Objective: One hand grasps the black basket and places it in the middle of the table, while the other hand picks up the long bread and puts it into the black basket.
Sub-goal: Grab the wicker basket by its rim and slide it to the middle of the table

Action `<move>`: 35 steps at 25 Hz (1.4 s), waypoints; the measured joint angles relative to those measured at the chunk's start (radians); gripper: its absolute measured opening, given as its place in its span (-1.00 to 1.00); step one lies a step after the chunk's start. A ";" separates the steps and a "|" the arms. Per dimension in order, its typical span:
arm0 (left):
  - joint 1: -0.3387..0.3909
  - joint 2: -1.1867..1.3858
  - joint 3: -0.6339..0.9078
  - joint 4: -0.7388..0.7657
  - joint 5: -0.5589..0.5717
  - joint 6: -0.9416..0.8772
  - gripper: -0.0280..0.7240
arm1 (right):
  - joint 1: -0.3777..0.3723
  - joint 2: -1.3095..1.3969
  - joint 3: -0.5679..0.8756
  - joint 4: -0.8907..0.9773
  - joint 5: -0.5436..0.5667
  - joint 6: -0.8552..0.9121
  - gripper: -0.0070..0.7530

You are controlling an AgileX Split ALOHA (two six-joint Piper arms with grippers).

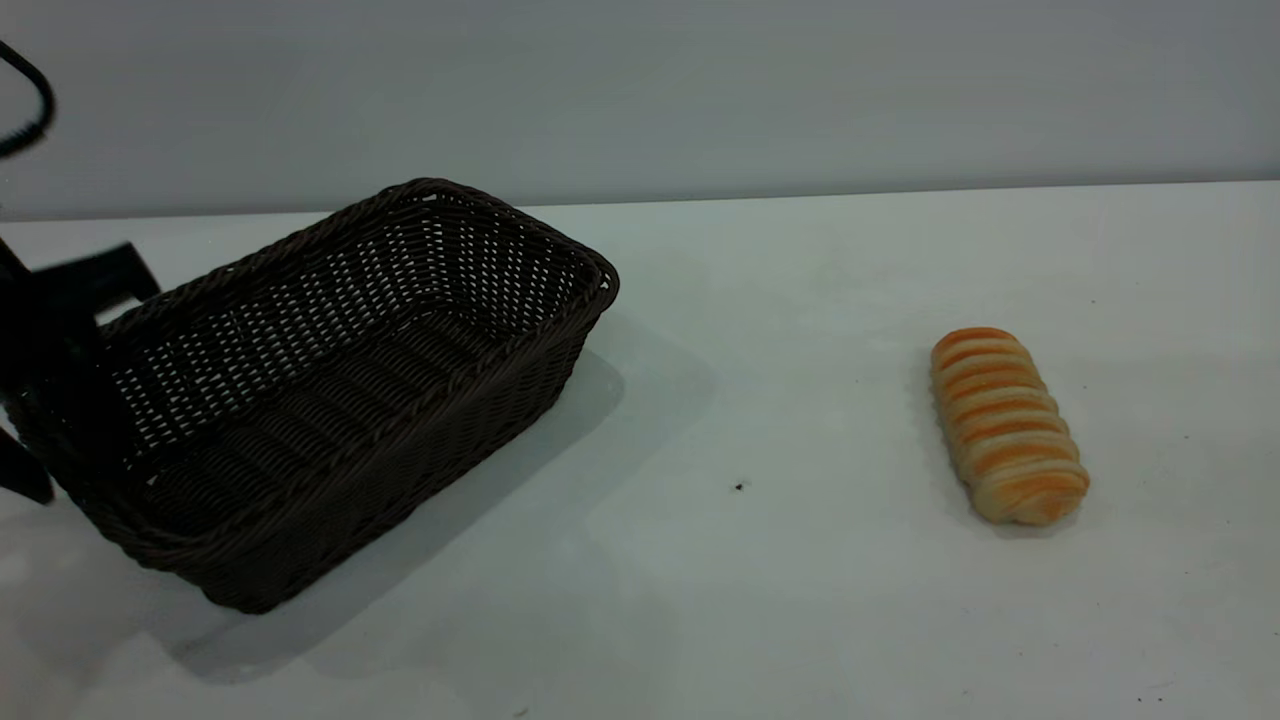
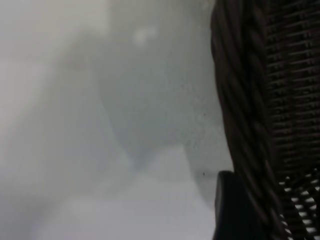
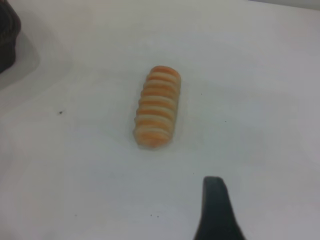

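My left gripper [image 1: 45, 400] at black basket [image 1: 330, 380] short end, basket flat on table, left of table [image 1: 760, 560] middle; grip on rim likely (cannot tell for sure). Long bread [image 1: 1008, 425] lies untouched at right. Right gripper [image 3: 216, 212] hovers above it, holding nothing, opening unclear. Both placements pending.

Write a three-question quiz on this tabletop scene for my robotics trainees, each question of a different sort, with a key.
1. True or false: the long bread lies inside the black basket.
2. Multiple choice: the left gripper is at (A) the basket's end on the exterior view's left, (B) the bread, (C) the bare table between them.
3. Fill in: in the exterior view, the basket's left end rests ____ the table.

Key
1. False; it lies on the table, apart from the basket.
2. A.
3. On.
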 joint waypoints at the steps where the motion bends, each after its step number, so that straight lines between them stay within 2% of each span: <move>1: -0.001 0.022 0.000 -0.007 -0.008 0.001 0.29 | 0.000 0.000 0.000 -0.001 0.000 0.000 0.31; 5: -0.002 0.094 -0.001 -0.015 -0.039 0.002 0.29 | 0.000 0.000 0.000 -0.002 0.001 -0.001 0.31; 9: -0.002 0.167 -0.001 -0.026 -0.137 0.002 0.23 | 0.000 0.000 0.000 -0.003 0.001 -0.004 0.31; 11: -0.006 0.188 -0.001 -0.042 -0.175 0.002 0.03 | 0.000 0.000 0.000 -0.003 0.001 -0.004 0.31; 14: -0.006 0.191 -0.009 -0.094 -0.222 -0.017 -0.56 | 0.000 0.000 0.000 -0.003 0.002 -0.004 0.31; 16: -0.007 0.175 -0.015 -0.101 -0.227 -0.001 -0.56 | 0.000 0.000 0.000 -0.003 0.004 -0.009 0.31; 20: -0.019 0.107 -0.018 -0.104 -0.194 0.024 -0.56 | 0.000 0.000 0.000 -0.004 0.008 -0.023 0.31; 22: -0.036 0.075 -0.048 -0.094 -0.161 0.117 -0.56 | 0.000 0.000 0.002 -0.004 0.008 -0.026 0.31; 30: -0.111 0.223 -0.422 -0.208 0.090 0.575 -0.56 | 0.000 0.002 0.029 -0.004 0.005 -0.026 0.31; 35: -0.130 0.382 -0.608 -0.216 0.218 0.658 -0.56 | 0.000 0.002 0.029 -0.004 0.002 -0.026 0.31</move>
